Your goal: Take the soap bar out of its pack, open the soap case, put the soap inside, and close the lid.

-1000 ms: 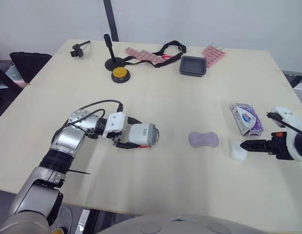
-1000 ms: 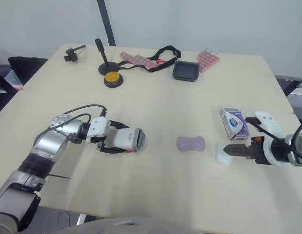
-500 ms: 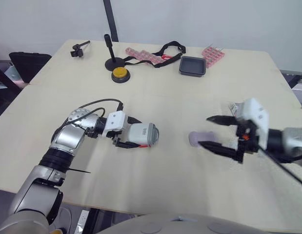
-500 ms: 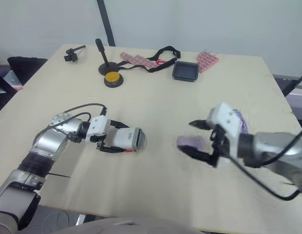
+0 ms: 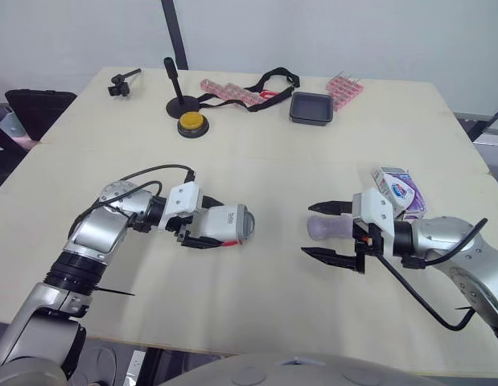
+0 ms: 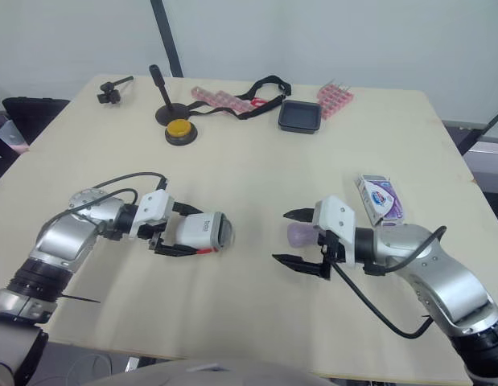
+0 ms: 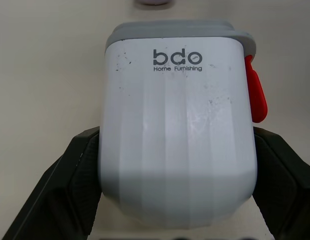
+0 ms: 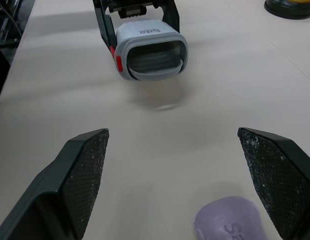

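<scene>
**Right gripper.** The right gripper (image 5: 309,230) has its two black fingers (image 8: 82,175) spread wide, closed on nothing. The soap bar (image 5: 331,228), pale purple, lies flat on the table (image 5: 273,169) in the gap between them. It sits behind the fingertips toward the wrist, closer to the 12 o'clock finger than to the 6 o'clock one. The right wrist view shows a gap between the bar and that nearer finger. The fingers point toward 9 o'clock, at the soap case.

**Left gripper.** The left gripper (image 5: 207,228) is clamped on the soap case (image 5: 231,224), one finger (image 7: 69,185) pressed to each long side of the white body. The case lies on its side, its grey-rimmed end turned to 3 o'clock and facing the right gripper. A red latch (image 7: 256,97) sits on one edge near that end. Whether the case rests on the table or hangs just above it cannot be told.

**Relation.** The soap bar lies at 3 o'clock from the case, well apart from it.

**Surroundings.** The soap pack (image 5: 401,191), a white and purple box, lies at 2 o'clock from the bar, near it. At the far edge of the table, around 12 o'clock, stand a yellow button (image 5: 188,123), a black stand (image 5: 174,84), a black tray (image 5: 310,108), pink packs (image 5: 232,88) and a black strap (image 5: 269,80).
</scene>
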Action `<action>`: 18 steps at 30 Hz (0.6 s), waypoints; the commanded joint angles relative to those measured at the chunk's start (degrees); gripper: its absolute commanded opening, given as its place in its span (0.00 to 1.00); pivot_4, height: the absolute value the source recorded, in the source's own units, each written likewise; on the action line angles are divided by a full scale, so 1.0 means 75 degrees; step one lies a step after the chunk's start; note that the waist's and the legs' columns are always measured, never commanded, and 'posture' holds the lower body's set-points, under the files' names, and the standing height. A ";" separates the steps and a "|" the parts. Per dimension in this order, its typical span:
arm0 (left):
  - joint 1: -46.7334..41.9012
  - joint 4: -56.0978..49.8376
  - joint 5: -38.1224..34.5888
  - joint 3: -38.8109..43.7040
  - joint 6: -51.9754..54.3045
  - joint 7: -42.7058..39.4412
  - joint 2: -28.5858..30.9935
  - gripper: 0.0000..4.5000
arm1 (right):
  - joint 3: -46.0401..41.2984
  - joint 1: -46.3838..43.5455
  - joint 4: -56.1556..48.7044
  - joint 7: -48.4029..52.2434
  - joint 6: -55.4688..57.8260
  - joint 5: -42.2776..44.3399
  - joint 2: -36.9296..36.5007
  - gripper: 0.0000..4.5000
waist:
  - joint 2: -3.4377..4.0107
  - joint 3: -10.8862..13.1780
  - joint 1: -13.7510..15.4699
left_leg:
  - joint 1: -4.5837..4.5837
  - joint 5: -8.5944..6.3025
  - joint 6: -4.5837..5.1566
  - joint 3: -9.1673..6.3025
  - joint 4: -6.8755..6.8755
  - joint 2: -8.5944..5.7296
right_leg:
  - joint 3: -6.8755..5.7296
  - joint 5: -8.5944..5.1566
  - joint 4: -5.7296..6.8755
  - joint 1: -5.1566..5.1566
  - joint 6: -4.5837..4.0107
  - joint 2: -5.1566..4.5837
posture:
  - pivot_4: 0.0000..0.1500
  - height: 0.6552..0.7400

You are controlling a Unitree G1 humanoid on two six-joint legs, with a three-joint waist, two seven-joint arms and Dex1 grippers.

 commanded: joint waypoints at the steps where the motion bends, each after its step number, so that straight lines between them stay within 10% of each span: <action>1: -0.0324 -0.0260 0.0311 -0.0156 0.0325 0.0082 0.0174 0.77 | -0.0088 -0.0231 -0.0007 0.0008 -0.0045 0.0002 0.0241 0.99 | 0.0000 0.0000 0.0001 | 0.0000 0.0000 0.0000 0.0000 0.0000 0.0000 | 0.0000 0.0000 0.0000 0.0000 0.0000 0.0000 | 1.00 0.99; 18: -0.1163 -0.0019 0.0916 -0.1001 0.0713 0.0330 -0.0559 0.77 | 0.0167 -0.0046 -0.0221 -0.0211 -0.0005 -0.0554 0.0732 0.99 | 0.0000 0.0000 -0.0002 | 0.0000 0.0000 -0.0002 0.0000 -0.0002 -0.0001 | 0.0004 0.0000 0.0002 0.0001 0.0000 0.0002 | 1.00 0.99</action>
